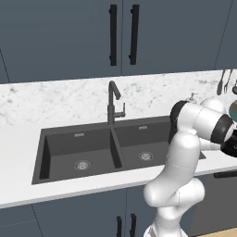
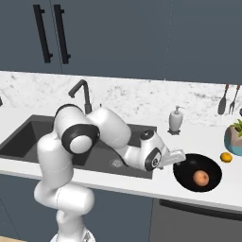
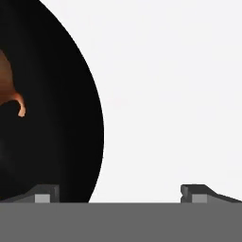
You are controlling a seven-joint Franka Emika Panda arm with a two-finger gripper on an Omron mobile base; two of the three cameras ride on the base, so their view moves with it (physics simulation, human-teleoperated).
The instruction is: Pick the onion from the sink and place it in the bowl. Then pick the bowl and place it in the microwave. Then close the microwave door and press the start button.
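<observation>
Hand view has the gripper point(image 3: 120, 191) with jaws spread wide and empty, one fingertip over the black bowl's point(image 3: 61, 142) rim, the other over bare white counter point(image 3: 170, 94). Right base view shows the onion point(image 2: 201, 177) resting inside that bowl, right of the sink point(image 2: 28, 134).

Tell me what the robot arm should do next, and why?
Probably close on the bowl's rim to lift it. The onion already sits inside the bowl, so that step looks done. The gripper is open, and in the hand view one fingertip sits over the black bowl and the other over the white counter, straddling the rim.
</observation>
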